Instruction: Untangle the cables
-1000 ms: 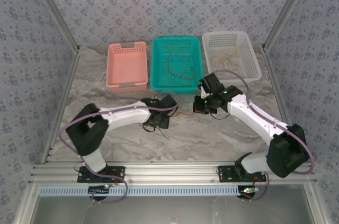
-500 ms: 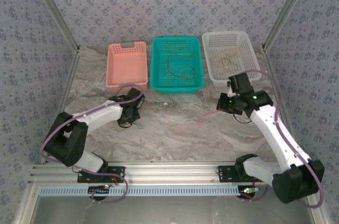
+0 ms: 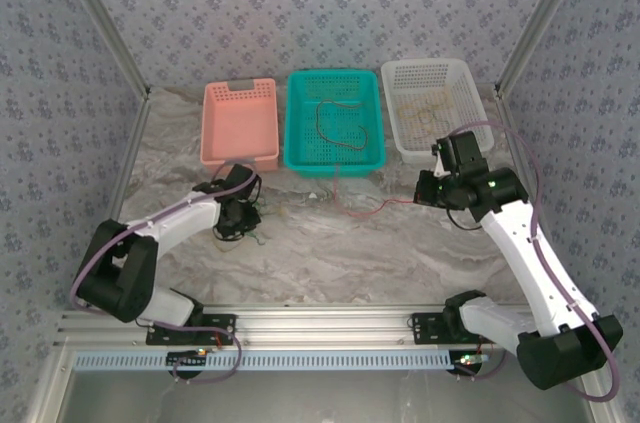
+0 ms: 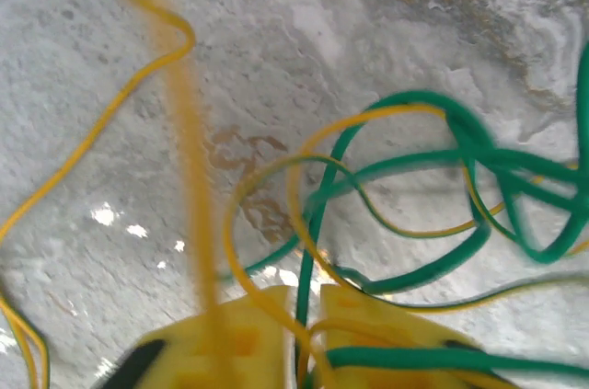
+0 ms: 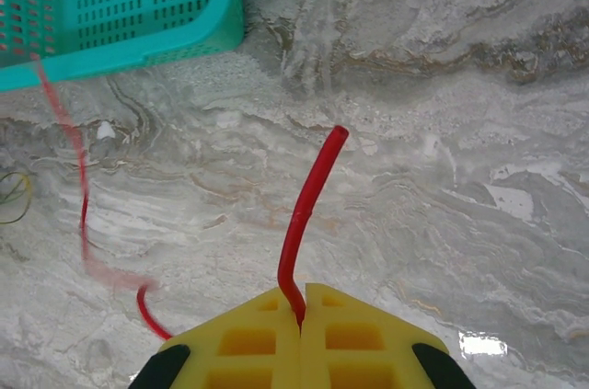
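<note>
Right gripper [image 5: 302,295] pinched tight on the red cable [image 5: 310,188], which juts ahead of its fingertips and trails off to its left; left gripper [image 4: 311,315] nearly closed, green cable [image 4: 318,210] and yellow cable [image 4: 190,177] threading its gap and looping just ahead; whether it grips them cannot be told.

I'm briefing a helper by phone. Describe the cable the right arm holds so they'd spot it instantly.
Find the teal basket, the middle of three. From its front wall a thin cable trails to the right arm's fingers, which pinch it. It is red, unlike the yellow-and-green tangle by the left arm.
</note>
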Motion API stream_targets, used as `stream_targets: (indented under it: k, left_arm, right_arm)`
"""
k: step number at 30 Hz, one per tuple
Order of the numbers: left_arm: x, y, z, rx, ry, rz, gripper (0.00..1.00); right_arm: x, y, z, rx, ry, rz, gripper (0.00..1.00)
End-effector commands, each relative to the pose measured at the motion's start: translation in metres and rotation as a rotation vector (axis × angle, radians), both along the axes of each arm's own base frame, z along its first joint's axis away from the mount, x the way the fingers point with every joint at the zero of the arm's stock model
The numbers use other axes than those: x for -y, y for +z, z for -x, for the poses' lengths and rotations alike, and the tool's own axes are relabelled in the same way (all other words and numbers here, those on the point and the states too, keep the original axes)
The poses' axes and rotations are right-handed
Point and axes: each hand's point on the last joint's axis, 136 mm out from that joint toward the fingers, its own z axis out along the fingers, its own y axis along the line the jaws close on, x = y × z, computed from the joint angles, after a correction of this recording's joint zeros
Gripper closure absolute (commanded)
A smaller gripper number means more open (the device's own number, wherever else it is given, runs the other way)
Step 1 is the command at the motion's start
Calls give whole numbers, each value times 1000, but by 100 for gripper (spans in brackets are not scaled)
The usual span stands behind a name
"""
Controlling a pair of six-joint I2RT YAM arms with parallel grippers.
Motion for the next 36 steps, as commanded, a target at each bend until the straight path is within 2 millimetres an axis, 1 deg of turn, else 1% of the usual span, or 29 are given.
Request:
stream_targets:
  k: [1, 2, 3, 5, 7, 11, 13, 15, 18, 21, 22, 26, 27, 30, 31, 34, 36]
  left_arm:
    - [24, 50, -20, 123, -32, 79, 56]
    - [27, 63, -22, 150, -34, 82, 48]
    - [30, 77, -25, 176, -34, 92, 43]
    - [37, 100, -29, 220, -35, 124, 37]
    - [41, 116, -29, 230, -41, 140, 33]
    - [51, 141, -32, 240, -58, 182, 31]
    - [59, 153, -34, 261, -73, 210, 30]
    - [66, 165, -35, 279, -81, 236, 30]
    - [71, 175, -34, 298, -86, 257, 30]
    - [73, 181, -29, 301, -80, 294, 30]
    - [75, 183, -27, 299, -81, 310, 30]
    - [79, 195, -19, 306, -79, 372, 31]
    - [80, 198, -18, 314, -78, 384, 31]
    - [78, 207, -14, 333, -72, 406, 31]
    - [77, 208, -13, 336, -74, 410, 31]
    - [76, 213, -10, 342, -70, 423, 31]
    - [76, 216, -7, 341, -68, 437, 32]
  right_arm:
    - [-2, 10, 5, 12, 35, 16, 100]
    - [-4, 10, 5, 11, 39, 12, 100]
    - [-9, 24, 2, 44, 47, -7, 100]
    - [-15, 27, 2, 50, 63, -20, 100]
    - [-21, 29, 0, 52, 71, -36, 100]
    - [-26, 36, -9, 56, 10, -84, 100]
    - [-27, 39, -18, 65, -52, -119, 100]
    - [-32, 43, -31, 77, -124, -184, 100]
    - [-47, 44, -54, 84, -188, -274, 100]
    - [-57, 40, -77, 67, -246, -313, 100]
    - [-60, 42, -84, 74, -259, -323, 100]
    - [-57, 39, -110, 85, -387, -333, 100]
    - [-57, 37, -118, 81, -425, -349, 100]
    - [-68, 28, -140, 63, -473, -427, 100]
    - [-74, 29, -150, 74, -475, -448, 100]
    - [-86, 19, -167, 54, -488, -440, 100]
    - [-93, 9, -179, 40, -502, -434, 100]
